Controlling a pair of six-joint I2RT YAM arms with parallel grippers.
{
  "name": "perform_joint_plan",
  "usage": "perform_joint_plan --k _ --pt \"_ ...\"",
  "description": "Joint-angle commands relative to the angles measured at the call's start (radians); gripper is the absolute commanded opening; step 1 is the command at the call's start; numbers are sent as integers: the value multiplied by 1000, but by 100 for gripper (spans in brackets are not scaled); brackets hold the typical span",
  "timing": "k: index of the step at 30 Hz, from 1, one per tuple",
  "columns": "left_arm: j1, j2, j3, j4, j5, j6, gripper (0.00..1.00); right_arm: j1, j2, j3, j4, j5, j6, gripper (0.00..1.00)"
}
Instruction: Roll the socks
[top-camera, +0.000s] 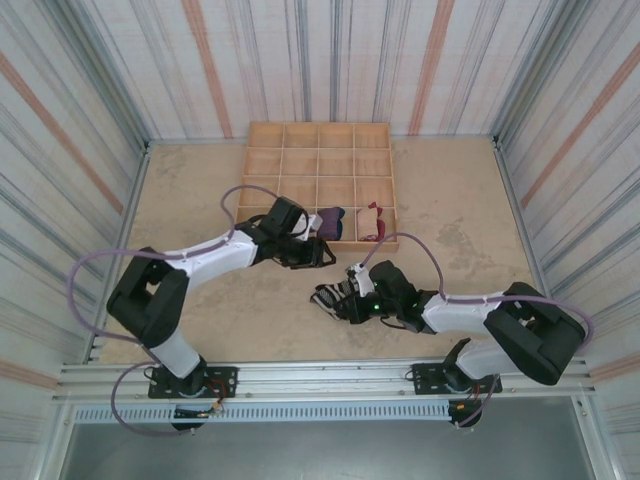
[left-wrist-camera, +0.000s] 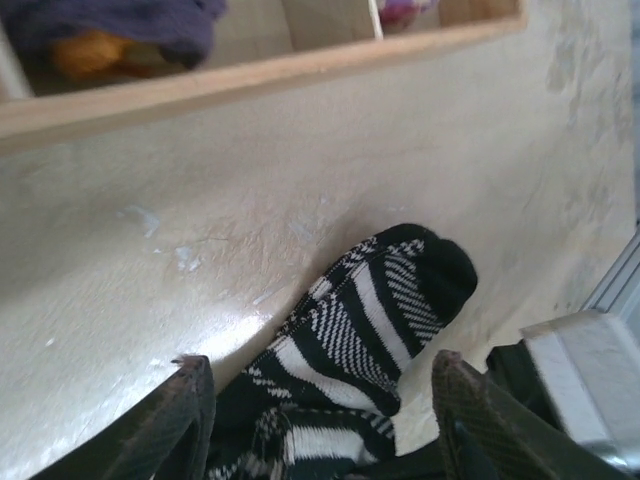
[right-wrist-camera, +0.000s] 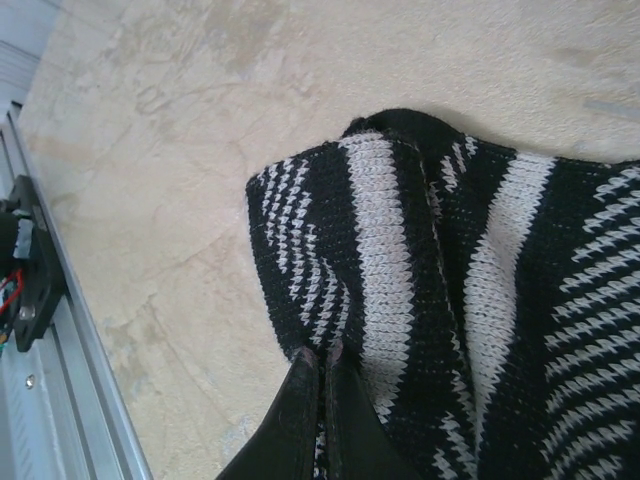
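A black-and-white striped sock (top-camera: 333, 296) lies bunched on the table in front of the tray. My right gripper (top-camera: 352, 299) is shut on it; up close its jaws (right-wrist-camera: 325, 356) pinch a fold at the edge of the sock (right-wrist-camera: 480, 270). My left gripper (top-camera: 316, 251) hovers near the tray's front wall, open. Its fingers (left-wrist-camera: 192, 405) frame the striped sock (left-wrist-camera: 370, 320) lying beyond them, with nothing held. A purple sock (top-camera: 330, 221) with an orange end (left-wrist-camera: 90, 50) lies in a front compartment. A tan sock with red (top-camera: 375, 220) lies in the next compartment to its right.
The wooden grid tray (top-camera: 320, 150) stands at the back middle, its front wall (left-wrist-camera: 260, 75) close to my left gripper. Striped walls enclose the table on three sides. A metal rail (top-camera: 300, 375) runs along the near edge.
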Motion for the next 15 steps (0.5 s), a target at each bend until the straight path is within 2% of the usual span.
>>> perform_joint_plan --k 1,4,8,11,15 --pt "-17 31 15 -51 58 111 56 0 22 -16 -106 3 28 0" --pt "-22 -23 -52 -19 17 42 56 4 5 -9 -129 37 25 0" --pt "-30 -180 -168 17 -61 -95 59 11 -13 1 -157 83 27 0" --pt "-66 -311 -257 35 -137 -259 65 17 -10 17 -172 103 25 0" --pt "-160 -440 -406 131 -260 -567 72 36 2 41 -186 134 28 0"
